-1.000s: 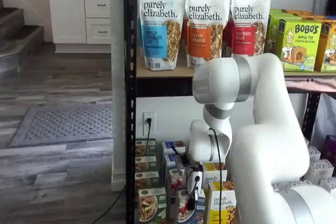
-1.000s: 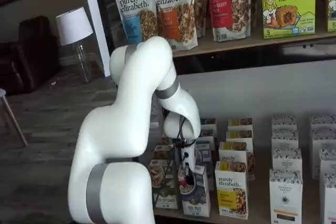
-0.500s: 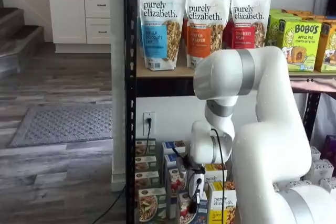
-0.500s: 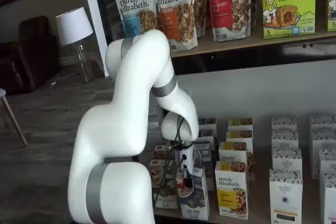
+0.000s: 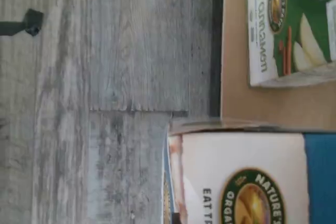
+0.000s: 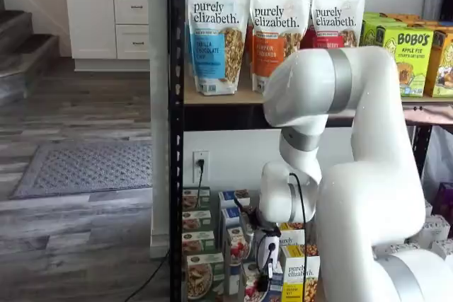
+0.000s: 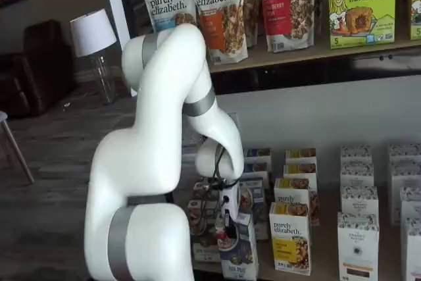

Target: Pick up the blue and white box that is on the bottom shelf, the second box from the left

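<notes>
The pincer (image 7: 225, 229) is closed on the blue and white box (image 7: 238, 255), which sits at the front edge of the bottom shelf (image 7: 309, 273), beside the yellow-and-white carton (image 7: 290, 238). The step in hand appears to be extraction; the next move calls for a straight pull clear of neighbouring cartons without tilting the box.

The blue and white box (image 6: 253, 284) is cut off below.

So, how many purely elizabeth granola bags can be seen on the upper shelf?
At least 4, three of them side by side in front in both shelf views: the blue-label bag at the left, the orange-label bag in the middle, the red-label bag at the right. The arm could hide more.
</notes>
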